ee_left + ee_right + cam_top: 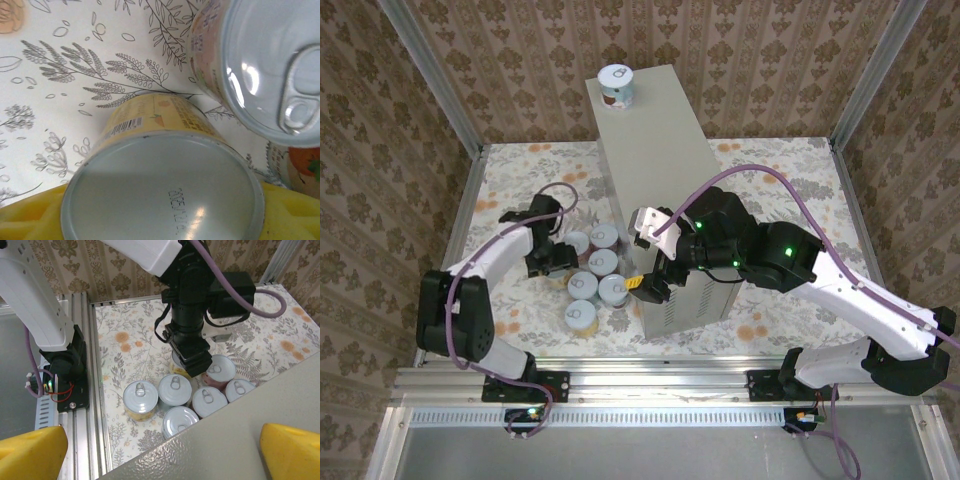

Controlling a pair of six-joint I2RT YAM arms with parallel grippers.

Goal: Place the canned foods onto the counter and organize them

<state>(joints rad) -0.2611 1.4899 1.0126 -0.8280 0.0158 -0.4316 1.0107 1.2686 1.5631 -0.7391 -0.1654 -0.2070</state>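
One can [616,86] stands on the far end of the tall grey counter [655,150]. Several more cans [603,263] cluster on the floral cloth left of it, pull tabs up [174,388]. My left gripper [552,255] is down at the cluster's left edge. In the left wrist view it [162,220] is shut on a yellow-labelled can [165,190] whose plain end faces the camera, a yellow pad [30,220] on each side. A pink-labelled can [270,65] stands just beyond. My right gripper [650,285] hangs open over the counter's near left edge [225,440], holding nothing.
Aluminium rails [620,380] run along the near edge of the cloth, and patterned walls close in the left, back and right. The left arm's black wrist [190,325] stands over the cans. The cloth right of the counter [790,190] is bare.
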